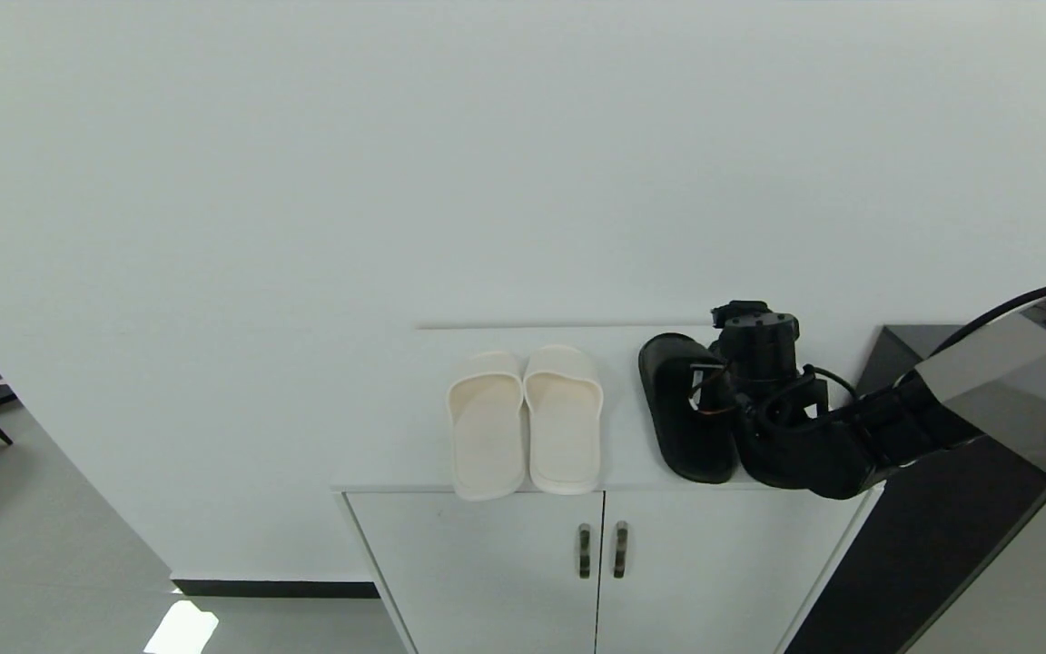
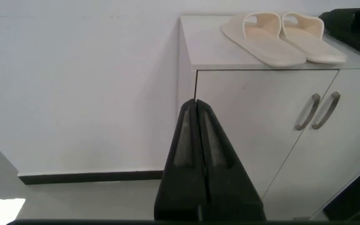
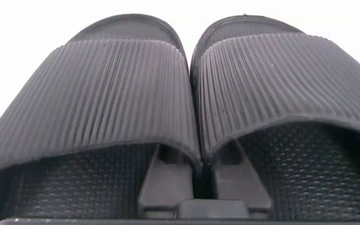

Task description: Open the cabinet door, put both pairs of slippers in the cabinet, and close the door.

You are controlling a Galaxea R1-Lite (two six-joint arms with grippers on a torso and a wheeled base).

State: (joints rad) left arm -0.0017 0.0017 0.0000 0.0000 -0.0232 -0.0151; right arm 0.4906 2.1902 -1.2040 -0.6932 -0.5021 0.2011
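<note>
Black slippers [image 1: 686,409] are sitting side by side on the right end of the cabinet top [image 1: 621,445], toes towards the wall [image 1: 305,182]. My right gripper [image 1: 714,400] is in there with them. On the right wrist camera I've got one finger [image 3: 167,178] under each ribbed strap, with the pair's touching inner edges pinched between them, so I'd call that a grip on both shoes at once. Soles look flat on the top.

Just to their left, a small gap away, the cream slippers [image 1: 526,422] lie as a neat pair, heels slightly over the front edge.

Below, both cabinet doors [image 1: 487,563] are closed, the two handles [image 1: 602,549] upright beside each other at the centre seam.

My left gripper [image 2: 196,125] hangs low off the cabinet's left front corner, fingers pressed together on nothing, well apart from the doors. Grey floor [image 1: 33,563] off to the left.
</note>
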